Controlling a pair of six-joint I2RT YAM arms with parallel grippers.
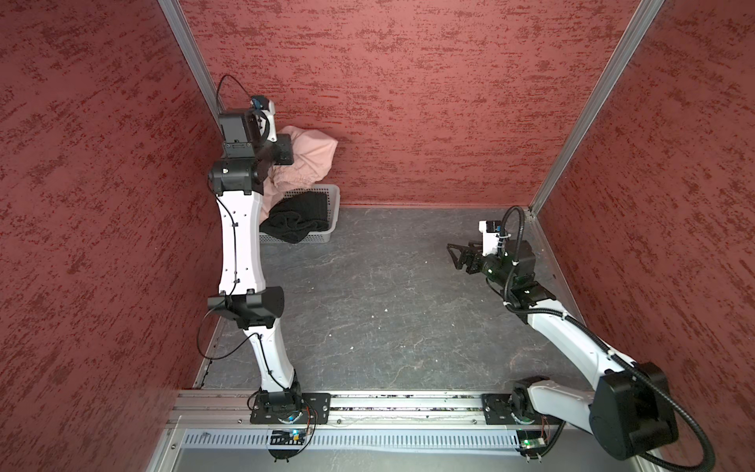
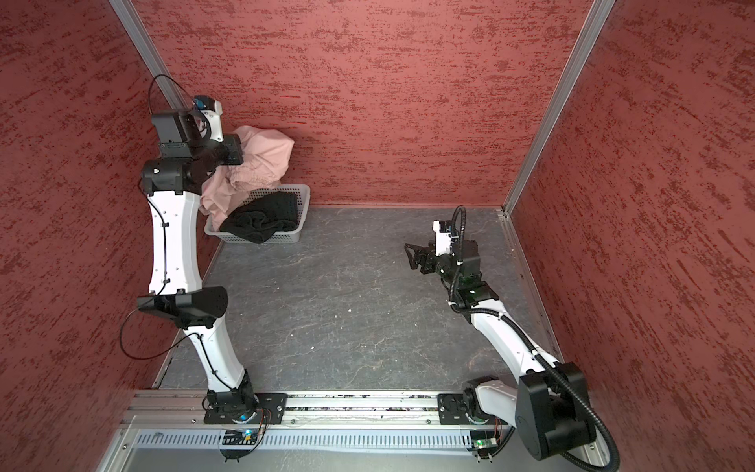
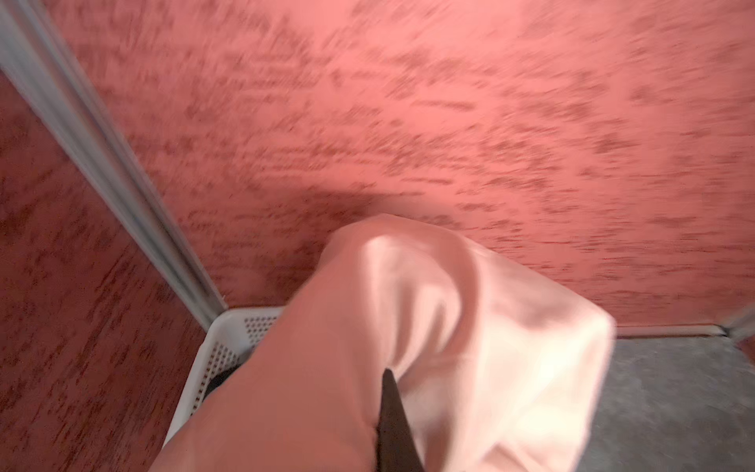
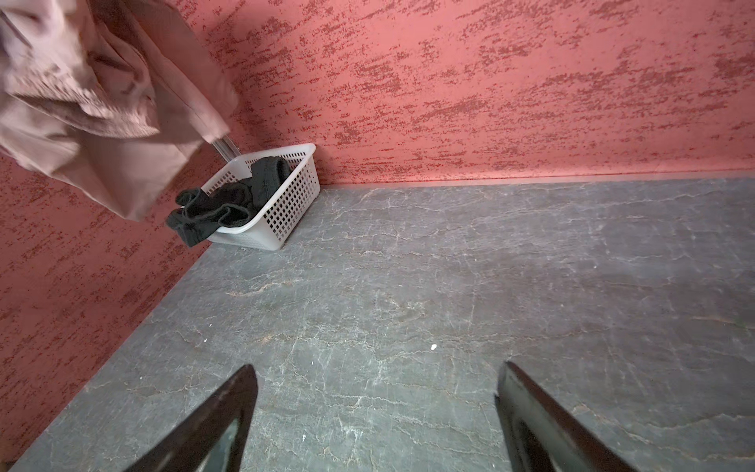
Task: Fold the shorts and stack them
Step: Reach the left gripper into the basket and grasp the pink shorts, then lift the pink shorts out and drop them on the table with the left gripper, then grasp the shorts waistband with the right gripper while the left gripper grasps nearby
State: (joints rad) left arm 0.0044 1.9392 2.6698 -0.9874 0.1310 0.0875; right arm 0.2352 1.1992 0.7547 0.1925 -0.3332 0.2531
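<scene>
Dangling from the clamped left pincer (image 1: 287,153), one dusty pink cloth shorts (image 1: 314,159) hangs above one white perforated plastic basket (image 1: 333,208) holding one black cloth shorts (image 1: 300,216); right pincer (image 1: 452,256) gapes wide, empty.

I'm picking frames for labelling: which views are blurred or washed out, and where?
Left wrist view: wall smeared by motion blur, pink shorts soft and washed out where lit. Right wrist view: basket and table crisp; pink shorts slightly blurred; right claw close and soft-edged. Both top views: sharp, evenly lit.
</scene>
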